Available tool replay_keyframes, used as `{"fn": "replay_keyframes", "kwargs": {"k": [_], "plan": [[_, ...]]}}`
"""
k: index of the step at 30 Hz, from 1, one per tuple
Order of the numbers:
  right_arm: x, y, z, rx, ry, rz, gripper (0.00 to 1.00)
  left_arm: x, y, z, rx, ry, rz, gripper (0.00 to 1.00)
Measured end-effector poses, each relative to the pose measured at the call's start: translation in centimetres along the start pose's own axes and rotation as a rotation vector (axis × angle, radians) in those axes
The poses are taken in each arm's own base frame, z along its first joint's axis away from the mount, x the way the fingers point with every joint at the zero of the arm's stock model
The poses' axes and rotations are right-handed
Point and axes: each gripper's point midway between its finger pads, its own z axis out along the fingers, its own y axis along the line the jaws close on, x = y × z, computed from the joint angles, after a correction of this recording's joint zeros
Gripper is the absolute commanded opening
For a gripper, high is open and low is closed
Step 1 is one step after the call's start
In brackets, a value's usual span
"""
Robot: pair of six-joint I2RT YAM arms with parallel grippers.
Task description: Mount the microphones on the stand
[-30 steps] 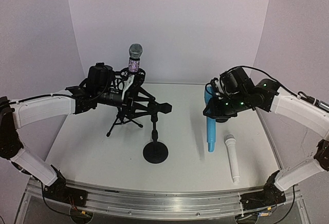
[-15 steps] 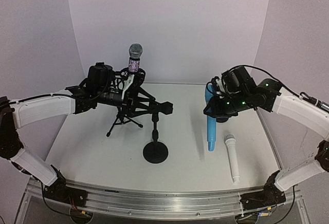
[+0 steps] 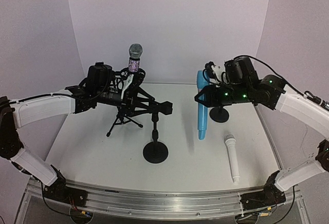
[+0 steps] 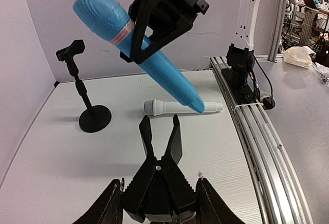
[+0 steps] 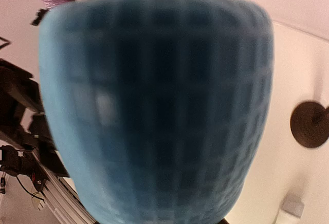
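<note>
Blue microphone (image 3: 202,118) hangs head-up, clamped in the tilted right gripper (image 3: 201,96).

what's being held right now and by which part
The right gripper holds the light blue microphone by its upper body, just below the head. The left gripper holds a round-based stand by its clip.

The light blue microphone (image 3: 201,112) is marked by a grid-patterned mesh head and a pink band beneath it. The white microphone (image 3: 234,166) is tipped with a pale grey head. The glittery microphone (image 3: 134,66) is speckled purple-silver under a silver mesh head. The tripod stand (image 3: 123,121) and the round-based stand (image 3: 155,152) are coloured black. Green lights are shown on the black right gripper (image 3: 200,97). The table (image 3: 92,147) is coloured white.
</note>
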Motion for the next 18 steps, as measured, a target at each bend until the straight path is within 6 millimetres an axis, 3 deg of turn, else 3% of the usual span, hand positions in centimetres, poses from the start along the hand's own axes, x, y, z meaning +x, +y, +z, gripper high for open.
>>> {"fn": "replay_keyframes", "kwargs": {"k": [6,9,13,18], "plan": [[-4.2,6.2,-2.6,-0.217,-0.227,-0.182,0.00,0.0,0.0,-0.1,0.004,-0.002,-0.003,0.00],[-5.2,8.8,-3.8,-0.313,-0.320,-0.276,0.00,0.0,0.0,-0.1,0.005,-0.003,-0.004,0.00],[-5.2,10.6,-4.1,-0.378,-0.365,-0.366,0.00,0.0,0.0,-0.3,0.008,-0.005,-0.009,0.00],[-5.0,11.2,-3.6,-0.393,-0.402,-0.465,0.00,0.0,0.2,-0.4,0.009,-0.009,-0.029,0.00]]}}
